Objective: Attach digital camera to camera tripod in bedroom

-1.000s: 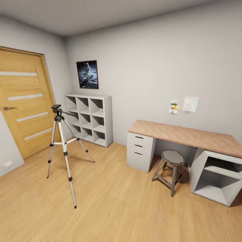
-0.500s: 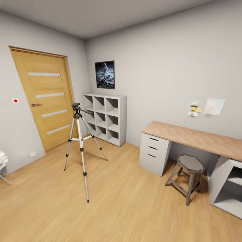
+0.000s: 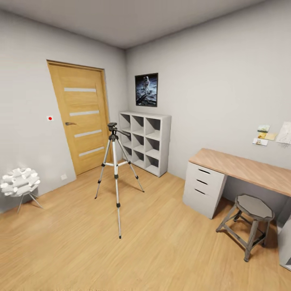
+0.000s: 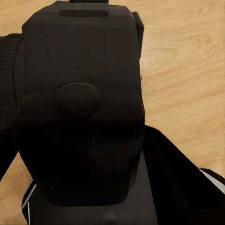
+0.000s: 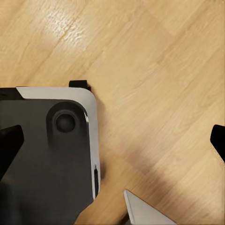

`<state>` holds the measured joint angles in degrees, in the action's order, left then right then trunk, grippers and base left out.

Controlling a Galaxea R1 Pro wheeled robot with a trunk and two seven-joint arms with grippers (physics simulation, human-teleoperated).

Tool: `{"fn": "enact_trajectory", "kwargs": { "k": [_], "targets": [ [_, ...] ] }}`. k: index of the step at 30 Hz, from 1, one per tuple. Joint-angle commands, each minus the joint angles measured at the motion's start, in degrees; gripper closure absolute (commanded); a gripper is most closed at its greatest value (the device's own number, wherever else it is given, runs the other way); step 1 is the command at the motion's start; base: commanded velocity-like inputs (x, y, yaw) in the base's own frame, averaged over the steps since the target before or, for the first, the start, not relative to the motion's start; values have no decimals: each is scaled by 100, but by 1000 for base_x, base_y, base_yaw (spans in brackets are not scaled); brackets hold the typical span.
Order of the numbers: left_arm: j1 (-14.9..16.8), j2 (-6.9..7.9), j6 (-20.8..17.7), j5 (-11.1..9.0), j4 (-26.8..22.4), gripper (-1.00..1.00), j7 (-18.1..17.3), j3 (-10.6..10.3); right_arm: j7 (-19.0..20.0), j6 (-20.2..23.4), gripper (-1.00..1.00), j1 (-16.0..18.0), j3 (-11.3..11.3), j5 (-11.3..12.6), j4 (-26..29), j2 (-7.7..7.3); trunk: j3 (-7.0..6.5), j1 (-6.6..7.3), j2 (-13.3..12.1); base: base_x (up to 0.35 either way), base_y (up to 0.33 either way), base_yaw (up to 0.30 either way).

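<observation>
Bedroom, plank floor (image 3: 161,250): tripod (image 3: 115,169) upright mid-room, left of shelf (image 3: 145,141), before door (image 3: 83,117). Left pincer (image 4: 79,140) apparently clenched on black camera (image 4: 79,61); right pincer state cannot be told. Step: approach. Next: drive nearer, raise camera to tripod head

No readable words, brand names or numbers appear anywhere in these views. The framed poster (image 3: 146,89) on the far wall carries a picture of an astronaut but no legible lettering. The small paper notes (image 3: 264,134) pinned above the counter are too small and blurred to read. A small white wall plate with a red dot (image 3: 49,118) beside the door (image 3: 83,117) bears no text. The two wrist views show black and white robot parts over wood flooring, with no markings to read.
</observation>
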<state>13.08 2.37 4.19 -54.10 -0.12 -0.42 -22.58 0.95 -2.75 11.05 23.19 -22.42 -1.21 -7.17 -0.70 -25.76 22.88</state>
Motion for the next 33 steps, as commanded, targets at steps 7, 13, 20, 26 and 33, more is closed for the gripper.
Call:
{"fn": "enact_trajectory", "kwargs": {
  "k": [7,13,20,26,33],
  "targets": [
    [2,0,12,-39,3,100,-2,-47,10,-24,-100,3,46,-43,-15,-1,2,-2,3,0,0,300],
    [2,0,12,-39,3,100,-2,-45,10,-24,-100,3,45,-53,-15,4,2,-2,3,0,0,300],
    [2,0,12,-39,3,100,-2,-48,10,-24,-100,3,45,-59,-18,5,2,-2,3,0,0,300],
    [2,0,12,-39,3,100,-2,-47,14,-24,-100,3,52,-60,-19,5,2,-2,3,0,0,300],
    [2,-2,19,-39,3,100,-2,-52,11,-26,-100,3,54,-59,-15,-1,2,-2,3,0,0,300]
  ]
}}
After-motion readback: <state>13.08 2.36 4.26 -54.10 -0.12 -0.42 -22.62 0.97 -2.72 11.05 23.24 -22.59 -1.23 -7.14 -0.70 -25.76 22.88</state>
